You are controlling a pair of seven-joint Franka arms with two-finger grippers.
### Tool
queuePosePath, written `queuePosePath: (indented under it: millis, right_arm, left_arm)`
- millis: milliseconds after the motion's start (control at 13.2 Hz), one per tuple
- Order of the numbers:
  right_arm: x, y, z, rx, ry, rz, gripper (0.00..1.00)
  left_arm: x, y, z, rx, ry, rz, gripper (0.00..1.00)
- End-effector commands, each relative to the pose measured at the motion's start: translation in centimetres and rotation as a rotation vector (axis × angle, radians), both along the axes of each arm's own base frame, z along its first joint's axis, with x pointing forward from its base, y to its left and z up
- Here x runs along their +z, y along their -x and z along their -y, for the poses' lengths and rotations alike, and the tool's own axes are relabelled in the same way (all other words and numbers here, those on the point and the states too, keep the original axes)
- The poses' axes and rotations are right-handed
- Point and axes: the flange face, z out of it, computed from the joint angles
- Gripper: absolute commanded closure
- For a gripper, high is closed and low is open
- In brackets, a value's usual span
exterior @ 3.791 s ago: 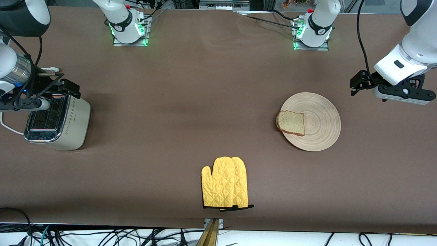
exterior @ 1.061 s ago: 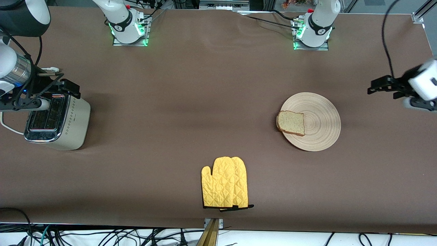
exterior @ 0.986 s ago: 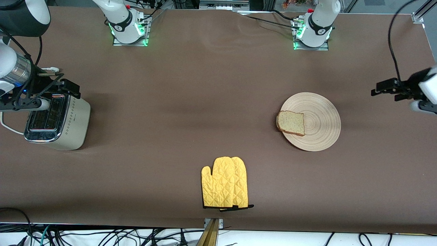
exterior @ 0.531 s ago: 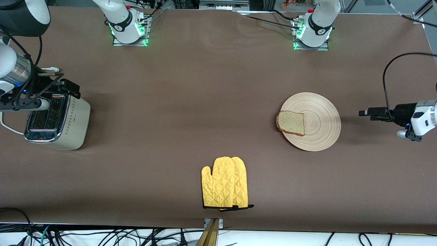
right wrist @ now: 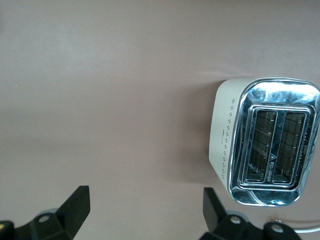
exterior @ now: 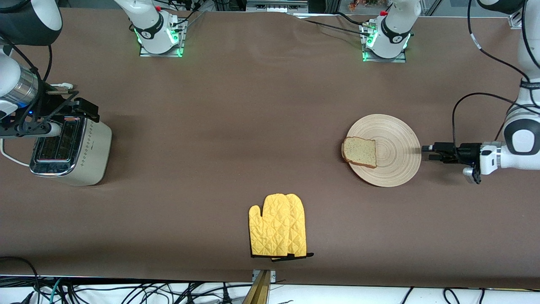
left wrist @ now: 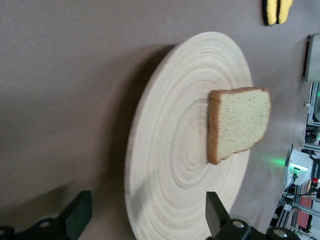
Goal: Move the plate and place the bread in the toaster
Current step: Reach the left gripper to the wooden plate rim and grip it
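The plate (exterior: 386, 150) lies flat on the brown surface (exterior: 236, 126) toward the left arm's end, about midway between the edge along the robots' bases and the edge nearest the front camera. The bread (exterior: 359, 152) rests on it, at the rim that faces the right arm's end and slightly overhanging it. The toaster (exterior: 69, 150) stands upright well apart, close to the surface's edge at the right arm's end, both slots empty and a white cord trailing from it. A yellow oven mitt (exterior: 278, 226) lies between them, near the edge closest to the front camera.

The left claw (exterior: 427, 152) sits low and tilted just beside the plate's rim at the left arm's end, its fingers spread wide and empty, with the rim lined up between them in the left wrist view. The right claw (right wrist: 145, 210) waits over the toaster, also wide open and holding nothing.

The step in hand looks like the approach to grasp the plate. The next move likely calls for sliding the fingers over and under the thin rim, closing firmly, then shifting the plate gently so the overhanging bread does not slip off.
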Motion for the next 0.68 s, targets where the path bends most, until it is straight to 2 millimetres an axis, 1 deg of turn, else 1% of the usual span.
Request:
queuePosePath:
  millis: [0,76,227,303,379,455,606]
  right_arm:
    - [0.47,-0.22,0.02,0.004,-0.004,0.009,0.0]
    - [0.47,-0.22,0.02,0.004,-0.004,0.009,0.0]
    - [0.47,-0.22,0.02,0.004,-0.004,0.009,0.0]
    - [0.47,-0.22,0.02,0.004,-0.004,0.009,0.0]
    - [0.47,-0.23,0.1,0.003,-0.004,0.009,0.0]
    - [0.47,-0.22,0.02,0.004,-0.004,0.009,0.0]
    - [0.47,-0.23,0.1,0.003,-0.004,0.009,0.0]
  left_arm:
    - [-2.02,1.03,1.37,0.044,0.066,0.008,0.01]
    - [-2.19,1.23,1.44,0.051,0.074,0.002,0.12]
    - [-2.18,1.26,1.47,0.049,0.077,0.002,0.53]
    - [-2.04,1.22,1.48,0.045,0.079,0.005,0.7]
    - [-2.01,1.41,1.58,0.031,0.094,0.003,0.91]
    - [-1.98,1.5,1.7,0.026,0.102,-0.002,1.0]
    - [-1.78,1.38,1.47,0.026,0.104,0.003,1.0]
